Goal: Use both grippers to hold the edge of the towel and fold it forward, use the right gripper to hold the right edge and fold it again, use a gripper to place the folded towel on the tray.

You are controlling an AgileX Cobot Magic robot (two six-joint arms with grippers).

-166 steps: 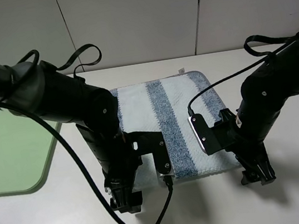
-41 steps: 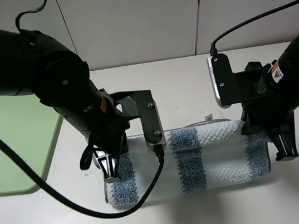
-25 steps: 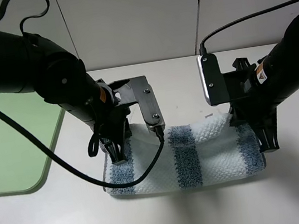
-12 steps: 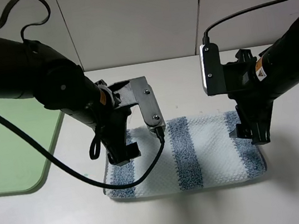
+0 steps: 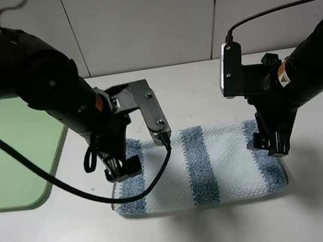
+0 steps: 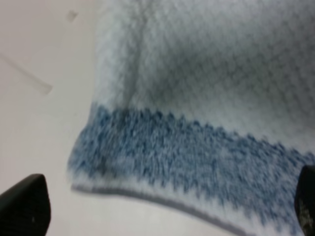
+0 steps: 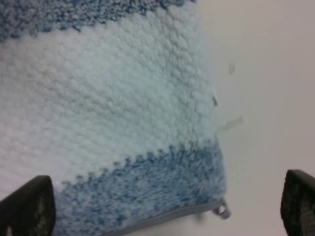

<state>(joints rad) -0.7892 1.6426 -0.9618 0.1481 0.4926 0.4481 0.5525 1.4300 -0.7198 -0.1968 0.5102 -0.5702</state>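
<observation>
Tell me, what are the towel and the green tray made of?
The towel looks like cotton terry: soft, matte, with a looped, nubbly pile and a thin grey stitched hem. The tray seems to be plastic: smooth, evenly light green, with rounded corners.

The tray [image 5: 9,157] lies left of the towel [image 5: 229,165], seemingly apart.

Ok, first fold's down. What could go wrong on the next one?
Right claw is open over the doubled towel; it might catch only the top layer. Left claw and its cable hang over the left end, so the fold could snag them.
</observation>
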